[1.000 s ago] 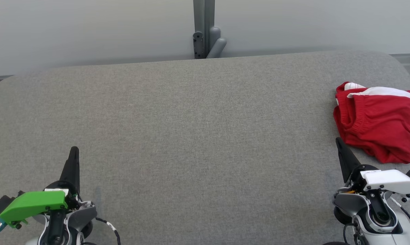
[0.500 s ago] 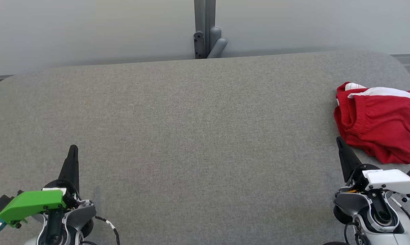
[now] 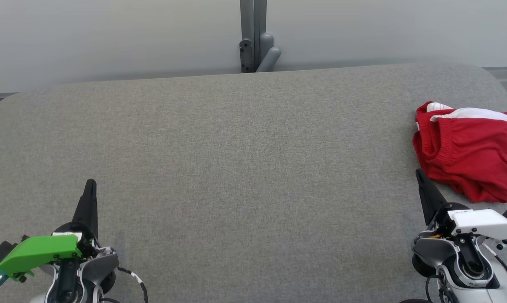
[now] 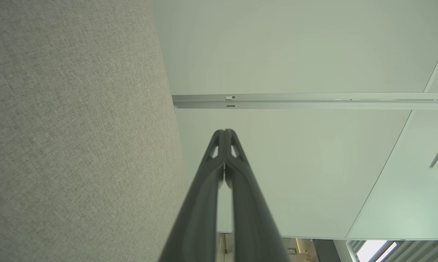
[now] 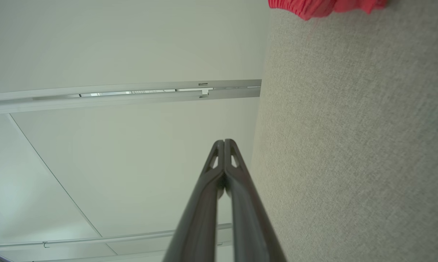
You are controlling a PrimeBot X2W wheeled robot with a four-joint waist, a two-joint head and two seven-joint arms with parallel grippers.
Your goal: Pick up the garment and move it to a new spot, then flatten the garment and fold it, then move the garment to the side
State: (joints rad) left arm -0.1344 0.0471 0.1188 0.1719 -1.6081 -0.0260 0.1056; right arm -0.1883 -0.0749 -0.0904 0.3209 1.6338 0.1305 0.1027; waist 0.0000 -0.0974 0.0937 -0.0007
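Note:
The garment (image 3: 468, 147) is a loosely folded pair of red shorts with a white band, lying at the right edge of the grey padded table (image 3: 245, 160). A sliver of the garment (image 5: 324, 6) shows at the top of the right wrist view. My right gripper (image 3: 418, 173) is shut and empty, its tip just below and left of the garment, apart from it. My left gripper (image 3: 91, 184) stands shut and empty at the lower left, far from the garment. In the wrist views the fingers of the left gripper (image 4: 225, 131) and the right gripper (image 5: 224, 142) meet at the tips.
A grey post with a bracket (image 3: 255, 38) stands behind the table's far edge against a pale wall. The table has rounded corners, and its right edge runs close past the garment.
The left gripper, the garment and the right gripper have stayed in place.

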